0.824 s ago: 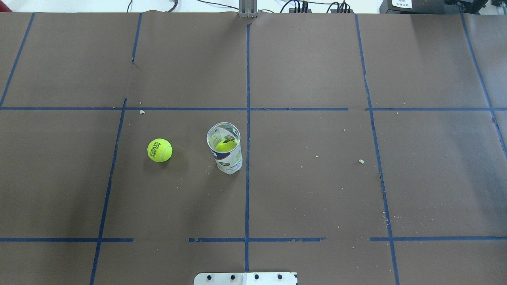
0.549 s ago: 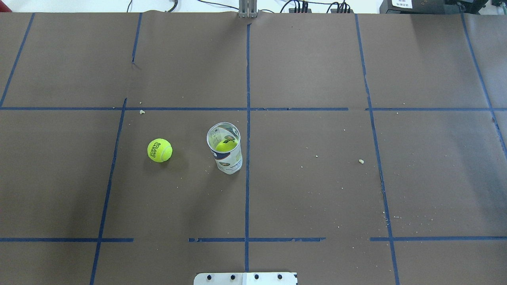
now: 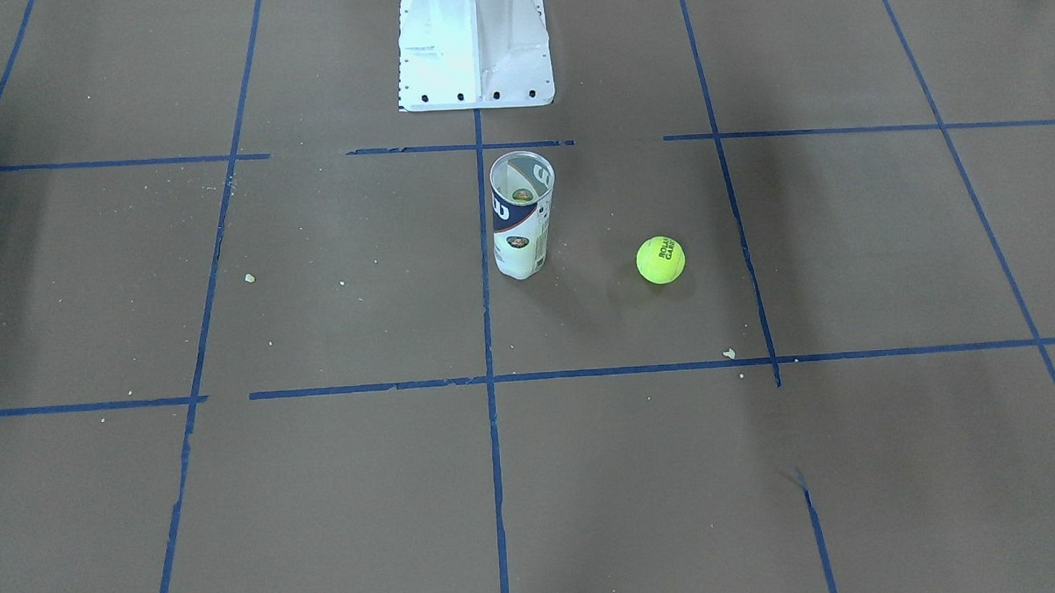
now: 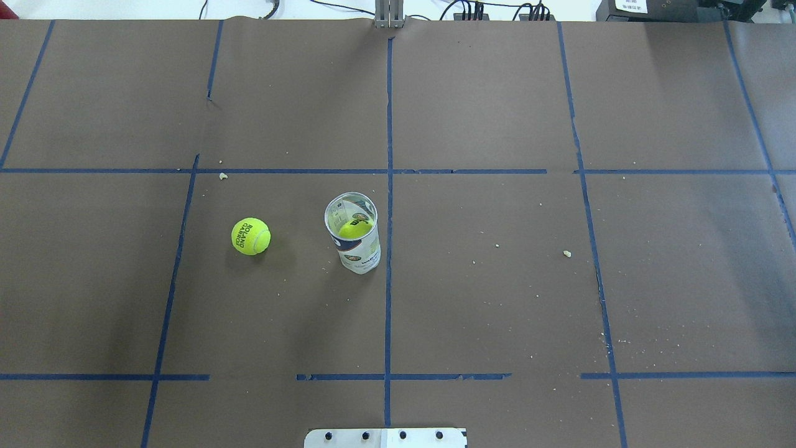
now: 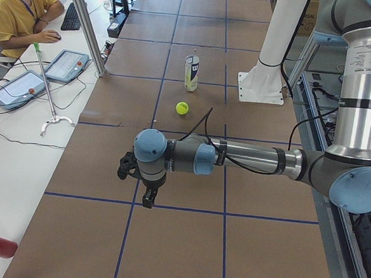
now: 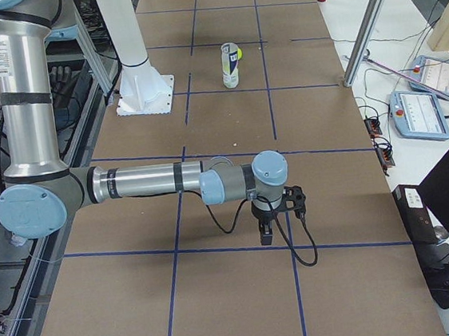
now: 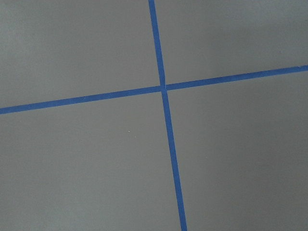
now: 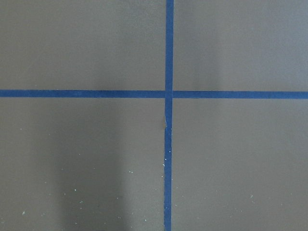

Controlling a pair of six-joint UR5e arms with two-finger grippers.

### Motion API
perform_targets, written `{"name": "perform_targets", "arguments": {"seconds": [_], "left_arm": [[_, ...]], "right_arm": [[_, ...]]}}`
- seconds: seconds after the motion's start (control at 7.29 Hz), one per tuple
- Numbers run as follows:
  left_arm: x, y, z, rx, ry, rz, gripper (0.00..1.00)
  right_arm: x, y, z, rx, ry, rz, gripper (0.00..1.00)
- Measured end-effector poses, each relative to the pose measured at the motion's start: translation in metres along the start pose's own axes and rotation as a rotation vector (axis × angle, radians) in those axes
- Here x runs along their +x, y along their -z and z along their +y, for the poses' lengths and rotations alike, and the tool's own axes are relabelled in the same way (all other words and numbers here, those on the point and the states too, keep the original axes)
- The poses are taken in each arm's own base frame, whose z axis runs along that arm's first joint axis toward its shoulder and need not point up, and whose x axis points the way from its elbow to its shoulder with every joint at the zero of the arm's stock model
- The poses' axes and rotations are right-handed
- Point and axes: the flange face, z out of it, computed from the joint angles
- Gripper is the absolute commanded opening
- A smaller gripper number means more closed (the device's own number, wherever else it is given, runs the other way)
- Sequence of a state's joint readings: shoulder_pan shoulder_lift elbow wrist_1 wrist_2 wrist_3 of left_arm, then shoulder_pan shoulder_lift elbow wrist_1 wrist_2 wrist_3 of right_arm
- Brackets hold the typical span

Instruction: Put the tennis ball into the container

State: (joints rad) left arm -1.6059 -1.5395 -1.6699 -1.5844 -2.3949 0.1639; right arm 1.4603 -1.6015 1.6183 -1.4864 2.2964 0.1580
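Left gripper (image 5: 147, 203) aloft, tennis ball (image 4: 250, 236): ROLAND GARROS

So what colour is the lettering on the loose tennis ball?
Dark, near black, on the yellow-green tennis ball; clearest in the overhead exterior view.

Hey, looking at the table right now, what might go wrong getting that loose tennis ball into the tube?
1. The tennis ball lies loose on the flat table; a glancing touch could send it rolling.
2. The container stands upright with nothing bracing it; a bump at its rim might tip it.
3. Its mouth looks barely wider than the ball, so an off-centre release could bounce off.
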Motion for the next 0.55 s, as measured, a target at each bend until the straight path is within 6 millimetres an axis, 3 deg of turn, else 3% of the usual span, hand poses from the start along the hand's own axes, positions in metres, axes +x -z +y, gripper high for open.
{"name": "perform_targets", "arguments": {"seconds": [0.27, 0.55], "left_arm": [[0.015, 0.003, -0.012, 0.089, -0.096, 0.013, 1.0], [0.065, -0.015, -0.029, 0.116, -0.155, 0.095, 1.0]], "right_arm": [[0.0, 0.0, 0.0, 0.0, 0.0, 0.0, 1.0], [0.0, 0.0, 0.0, 0.0, 0.0, 0.0, 1.0]]}}
